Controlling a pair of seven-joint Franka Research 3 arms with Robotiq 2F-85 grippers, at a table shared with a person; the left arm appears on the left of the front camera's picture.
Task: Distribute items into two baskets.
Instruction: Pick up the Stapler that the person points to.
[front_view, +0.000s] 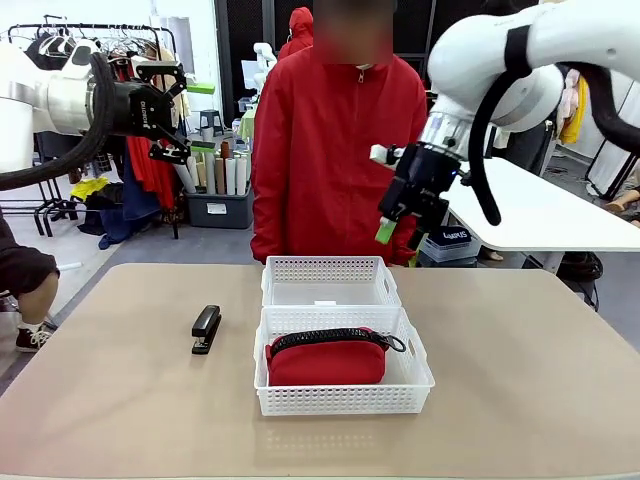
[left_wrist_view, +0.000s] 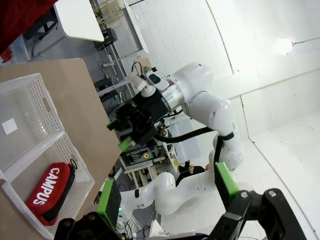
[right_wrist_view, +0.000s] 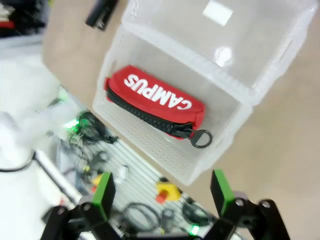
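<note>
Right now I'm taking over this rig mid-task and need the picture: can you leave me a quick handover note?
Left hand: open, empty, raised at the table's left.
Right hand: open, empty, raised near the far basket.
Done: red pouch lies in the near basket.
Left: stapler sits on the table, left of both baskets; the far basket holds no item, so it likely goes there.

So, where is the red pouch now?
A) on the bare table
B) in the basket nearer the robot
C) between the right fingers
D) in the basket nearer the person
B: the red pouch lies inside the near basket; the stapler sits beside it on the table.
</note>
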